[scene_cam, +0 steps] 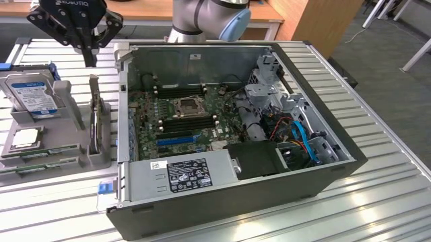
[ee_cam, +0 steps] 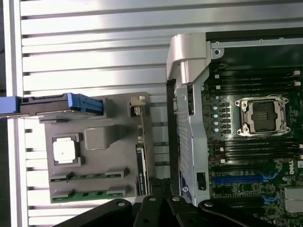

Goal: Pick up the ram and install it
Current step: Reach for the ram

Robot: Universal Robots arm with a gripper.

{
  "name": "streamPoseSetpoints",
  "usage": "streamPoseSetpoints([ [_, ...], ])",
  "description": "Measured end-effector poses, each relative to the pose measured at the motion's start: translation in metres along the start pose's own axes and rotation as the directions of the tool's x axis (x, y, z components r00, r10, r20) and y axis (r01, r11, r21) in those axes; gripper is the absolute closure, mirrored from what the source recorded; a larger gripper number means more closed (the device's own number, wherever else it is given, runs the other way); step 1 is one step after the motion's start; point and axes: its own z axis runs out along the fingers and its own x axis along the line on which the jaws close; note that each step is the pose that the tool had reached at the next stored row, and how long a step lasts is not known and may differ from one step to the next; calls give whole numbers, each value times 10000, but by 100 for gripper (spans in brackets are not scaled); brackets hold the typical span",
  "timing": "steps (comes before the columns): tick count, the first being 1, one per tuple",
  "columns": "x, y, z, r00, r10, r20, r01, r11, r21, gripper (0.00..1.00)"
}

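Two ram sticks stand on edge in slots of the grey holder (scene_cam: pixel 67 101), one green stick (ee_cam: pixel 89 176) beside the other (ee_cam: pixel 90 194); in the exterior view they are the ram (scene_cam: pixel 42 152) and a second stick (scene_cam: pixel 30 169) at the holder's near end. My gripper (scene_cam: pixel 89 59) hangs above the table behind the holder, at the exterior view's upper left, shut with nothing in it. Its black fingers (ee_cam: pixel 161 201) are pressed together over the holder's edge, apart from the sticks. The open computer case (scene_cam: pixel 316 91) shows the motherboard's dark memory slots (scene_cam: pixel 189 122).
The holder also carries a hard drive (scene_cam: pixel 30 96), a processor (scene_cam: pixel 27 137) and an upright card (scene_cam: pixel 94 121). The case's metal wall (ee_cam: pixel 189 94) stands between holder and motherboard. A processor socket (ee_cam: pixel 262 116), blue slot (ee_cam: pixel 236 179) and power supply (scene_cam: pixel 181 174) sit inside the case.
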Motion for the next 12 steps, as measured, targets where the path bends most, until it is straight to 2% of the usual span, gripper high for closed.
streamPoseSetpoints([
  [12,276,-21,11,10000,5,-74,-5,10000,6,90],
])
